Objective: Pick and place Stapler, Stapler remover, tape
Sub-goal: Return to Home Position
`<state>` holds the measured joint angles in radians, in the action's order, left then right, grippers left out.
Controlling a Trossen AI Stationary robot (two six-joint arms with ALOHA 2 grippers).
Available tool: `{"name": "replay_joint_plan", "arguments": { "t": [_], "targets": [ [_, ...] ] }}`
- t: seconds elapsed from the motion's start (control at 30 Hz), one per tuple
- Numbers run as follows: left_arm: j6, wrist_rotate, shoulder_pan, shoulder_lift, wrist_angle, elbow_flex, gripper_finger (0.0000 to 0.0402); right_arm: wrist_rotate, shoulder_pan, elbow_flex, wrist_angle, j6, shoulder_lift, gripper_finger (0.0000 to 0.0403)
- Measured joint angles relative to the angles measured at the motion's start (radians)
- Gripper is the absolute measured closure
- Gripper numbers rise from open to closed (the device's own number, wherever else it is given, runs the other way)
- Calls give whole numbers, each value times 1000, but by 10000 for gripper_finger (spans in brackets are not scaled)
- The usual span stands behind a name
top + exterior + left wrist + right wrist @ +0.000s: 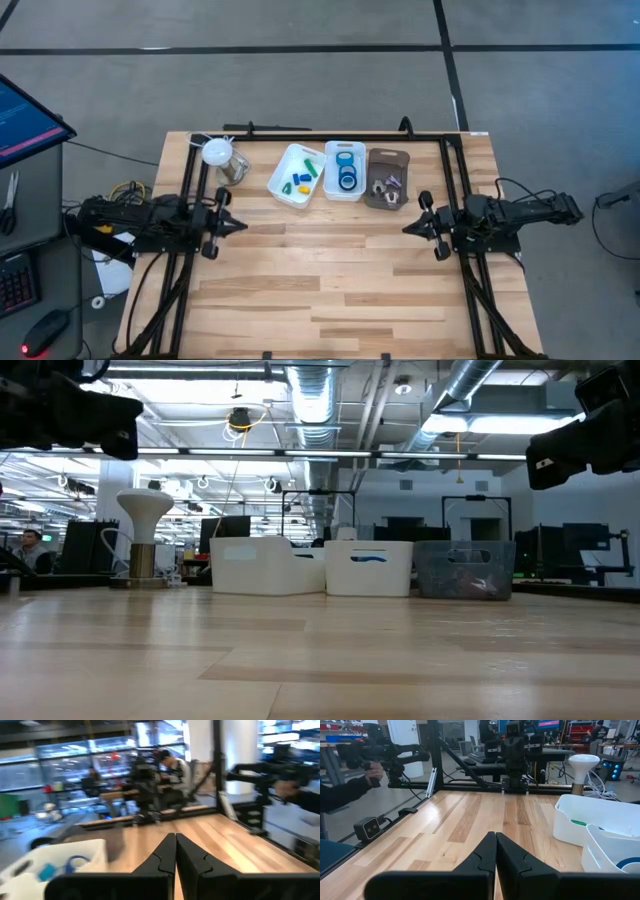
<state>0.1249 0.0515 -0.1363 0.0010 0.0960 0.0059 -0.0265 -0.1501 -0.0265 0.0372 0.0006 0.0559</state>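
The tape (346, 160) is a few blue rolls with pale middles. They lie in a row inside the right white bin (345, 197). This bin sits by the far edge of the table (330, 290), about halfway along it.

Just beside it, toward the left edge, is the left white bin (281, 170), which is turned a bit crooked. The green stapler (303, 179) lies in it, with small blue pieces next to it.

On the other side of the tape's bin sits the dark bin (388, 154), close beside it. The gray staple remover (383, 186) lies in there. I cannot tell how many removers there are.

Near the far left corner stands a white lamp (217, 152).

The left gripper (241, 226) hangs over the table near its left edge and points toward the middle. Its two fingers are pressed together and there is nothing between them. The right gripper (406, 228) hangs near the right edge and points back at the left one. Its fingers are pressed together too, and it carries nothing. The two grippers are well apart, and both are nearer the front edge than the bins are.

Beyond the table, a person's hand (374, 772) in a dark sleeve holds a black thing.
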Motion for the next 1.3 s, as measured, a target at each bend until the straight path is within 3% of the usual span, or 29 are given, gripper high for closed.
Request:
{"name": "replay_joint_plan", "arguments": {
  "t": [0.2,1.3],
  "targets": [
    [26,-156,0,0,-13,0,400,0,0,0,0,0,0,403],
    [16,-120,0,0,-25,0,400,0,0,0,0,35,0,403]
  ]
}}
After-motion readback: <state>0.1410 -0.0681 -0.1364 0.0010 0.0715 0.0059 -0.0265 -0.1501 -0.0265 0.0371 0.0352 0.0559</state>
